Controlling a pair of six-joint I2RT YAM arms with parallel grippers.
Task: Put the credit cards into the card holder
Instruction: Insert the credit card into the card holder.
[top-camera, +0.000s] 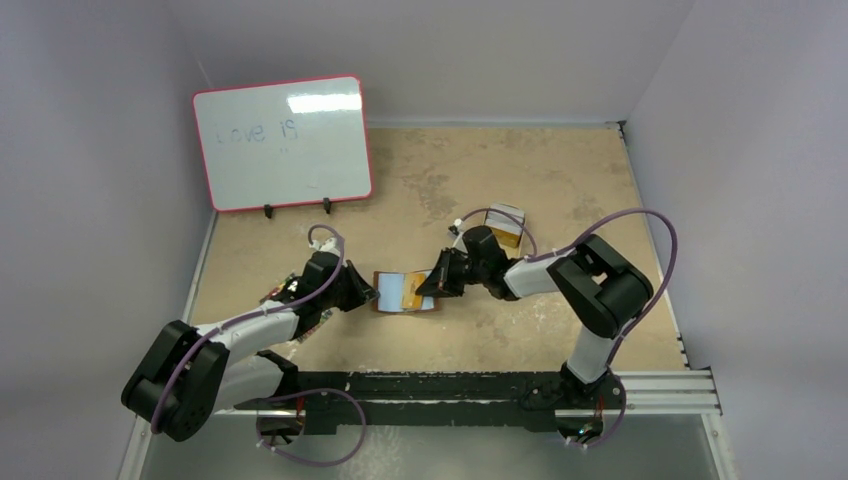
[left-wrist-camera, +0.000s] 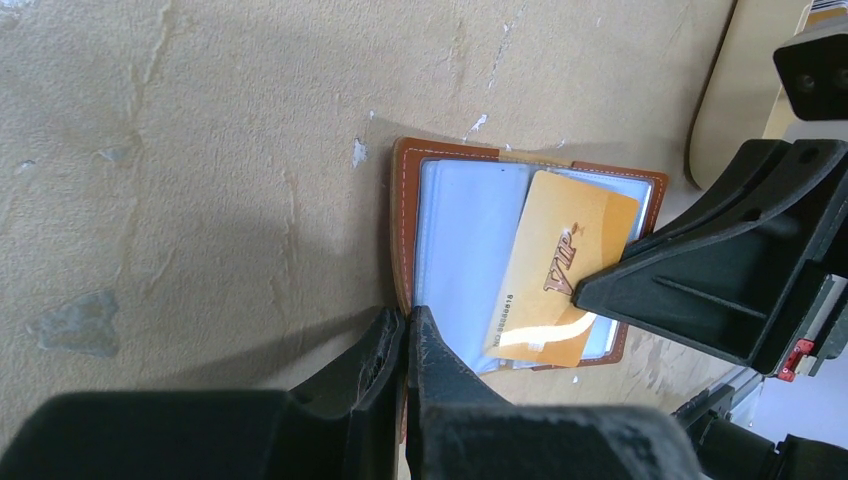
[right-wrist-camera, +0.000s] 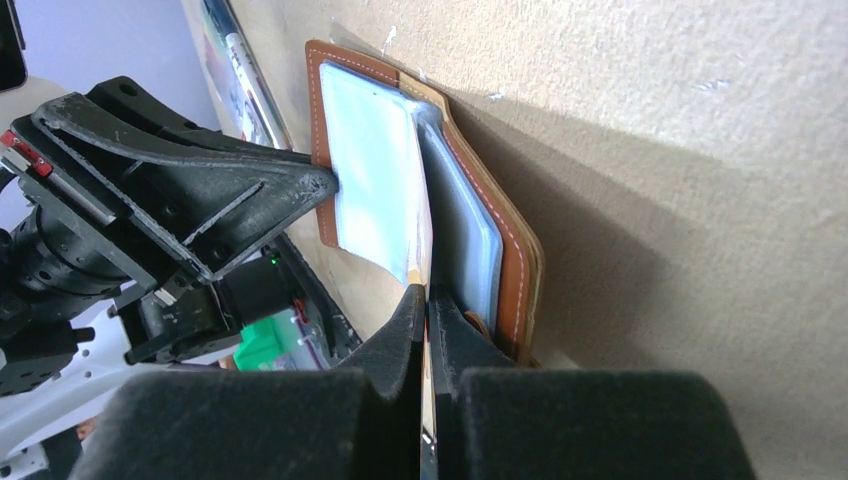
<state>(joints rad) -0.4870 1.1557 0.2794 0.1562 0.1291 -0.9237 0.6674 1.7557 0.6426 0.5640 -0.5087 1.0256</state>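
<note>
Card holder (left-wrist-camera: 404, 200) is lying open mid-desk (left-wrist-camera: 200, 150) | left pincer (left-wrist-camera: 405, 335) is pinching its brown leather edge | right pincer (right-wrist-camera: 427, 300) is pinching gold VIP card (left-wrist-camera: 560, 250), lying slantwise across clear sleeves (left-wrist-camera: 460, 260)

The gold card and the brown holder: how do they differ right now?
The gold card is a thin single sheet marked VIP; the card holder is brown leather, open with clear sleeves. The right end effector pinches the gold card; the left end effector pinches the card holder's edge. Both are rectangular.
</note>
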